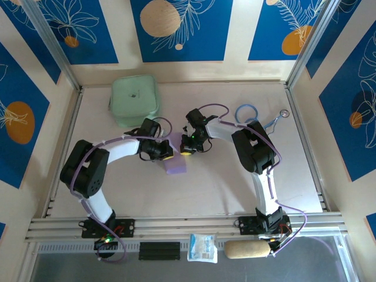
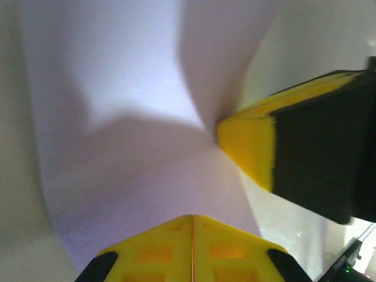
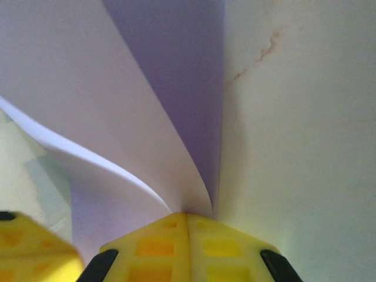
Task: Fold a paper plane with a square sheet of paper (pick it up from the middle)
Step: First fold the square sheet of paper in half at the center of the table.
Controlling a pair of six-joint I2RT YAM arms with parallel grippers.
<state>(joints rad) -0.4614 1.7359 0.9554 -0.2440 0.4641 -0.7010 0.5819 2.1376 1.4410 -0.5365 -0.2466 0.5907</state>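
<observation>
The square sheet of paper (image 1: 176,162) is pale lilac and sits bent at mid-table between the two grippers. My left gripper (image 1: 167,151) meets it from the left, and my right gripper (image 1: 187,147) meets it from the right, the two almost touching. In the left wrist view the left gripper (image 2: 192,218) is shut with the paper (image 2: 129,117) passing beneath its tips; a yellow fingertip (image 2: 249,147) of the right gripper presses in at the right. In the right wrist view the right gripper (image 3: 188,215) is shut where the curled layers of paper (image 3: 106,88) meet.
A mint-green pouch (image 1: 134,100) lies at the back left. A blue cable loop (image 1: 247,111) and a small metal ring (image 1: 284,113) lie at the back right. A plastic packet (image 1: 202,248) and a beige roll (image 1: 247,249) sit below the front rail.
</observation>
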